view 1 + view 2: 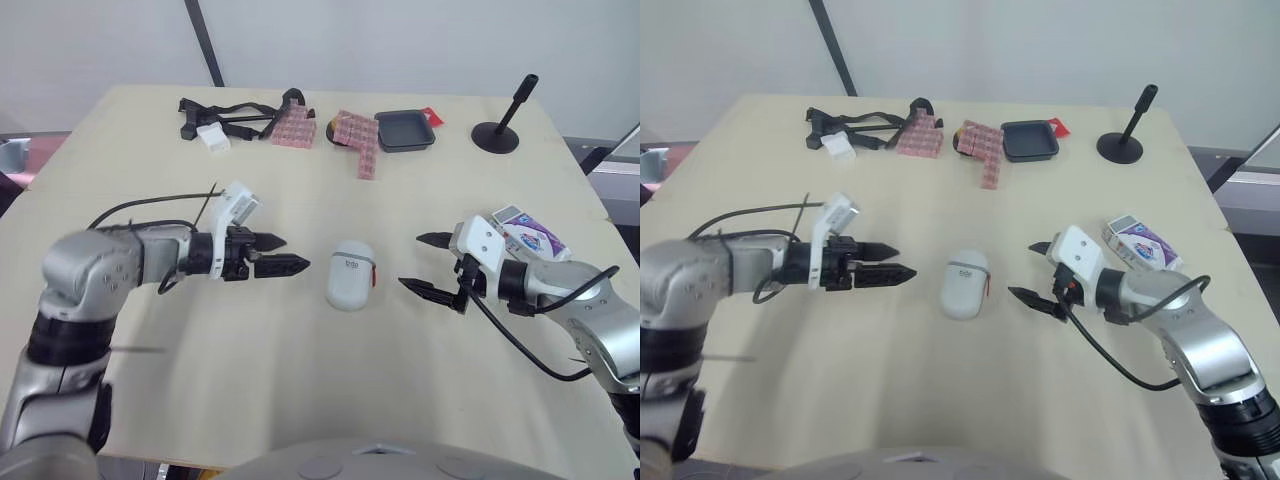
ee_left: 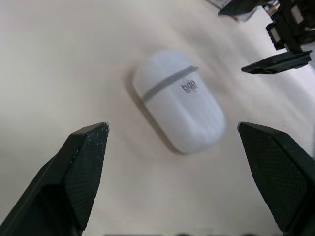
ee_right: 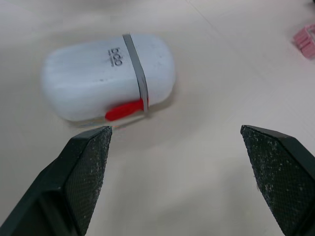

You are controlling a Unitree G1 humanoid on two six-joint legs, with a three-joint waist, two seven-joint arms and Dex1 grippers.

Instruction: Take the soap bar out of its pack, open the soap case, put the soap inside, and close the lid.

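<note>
The white oval soap case (image 1: 350,275) lies shut in the middle of the table, with a grey band around it and a red latch (image 3: 125,109) on the side facing my right arm. My left gripper (image 1: 293,253) hovers just left of the case, open and empty, pointing at it. Just right of the case, my right gripper (image 1: 411,261) is also open and empty, aimed at the latch side. The soap pack (image 1: 528,232), a white and purple box, lies flat at the right beside my right forearm. Neither gripper touches the case.
Along the far edge lie a black strap with a white piece (image 1: 230,115), pink block strips (image 1: 358,140), a small black tray (image 1: 405,130) and a black stand with a round base (image 1: 497,135). The table's right edge runs close behind the soap pack.
</note>
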